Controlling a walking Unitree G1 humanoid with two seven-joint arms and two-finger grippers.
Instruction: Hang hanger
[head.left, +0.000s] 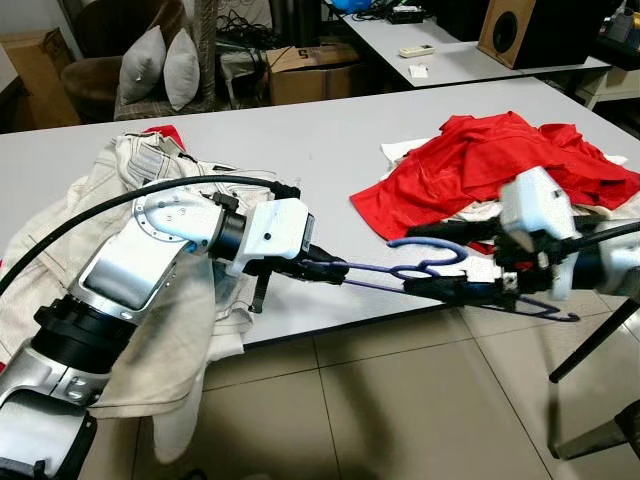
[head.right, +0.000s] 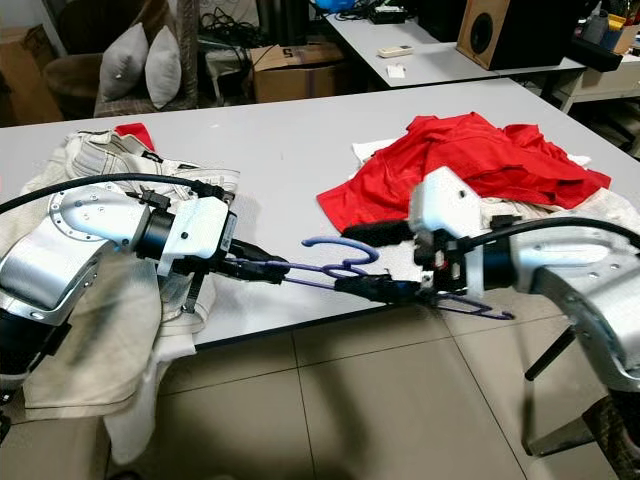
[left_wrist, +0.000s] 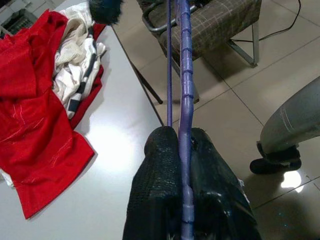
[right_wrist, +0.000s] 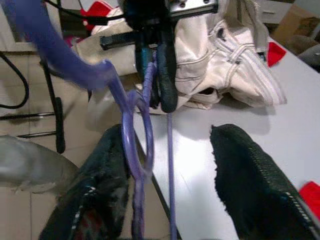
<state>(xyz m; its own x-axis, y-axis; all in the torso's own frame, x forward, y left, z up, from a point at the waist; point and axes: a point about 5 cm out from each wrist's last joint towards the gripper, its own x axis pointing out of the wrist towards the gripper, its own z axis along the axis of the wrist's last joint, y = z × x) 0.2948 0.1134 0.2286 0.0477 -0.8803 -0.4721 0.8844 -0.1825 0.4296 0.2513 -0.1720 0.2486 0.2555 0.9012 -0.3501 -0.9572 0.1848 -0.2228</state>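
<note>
Just past the near edge of the grey table (head.left: 330, 150), over the tiled floor, a purple hanger (head.right: 345, 268) hangs in the air between the robot's two arms. The left gripper (left_wrist: 186, 165) has its black fingers pinched tight on one thin purple bar, which runs straight out from between them. The right gripper (right_wrist: 167, 165) sits at the other end with its fingers spread wide; the hanger's neck and loop lie against one finger, the other stands clear of it.

The hanger looks like thin plastic: light, fairly stiff, but likely springy along its long bars and smooth enough to swivel in a single pinch. I'd judge the safest hold is near the neck, just under the hook, so the hook stays free and upright for hanging.

On the table, a heap of red clothes (head.left: 480, 165) lies to the right and cream trousers (head.left: 150, 170) to the left, draping over the near edge.
</note>
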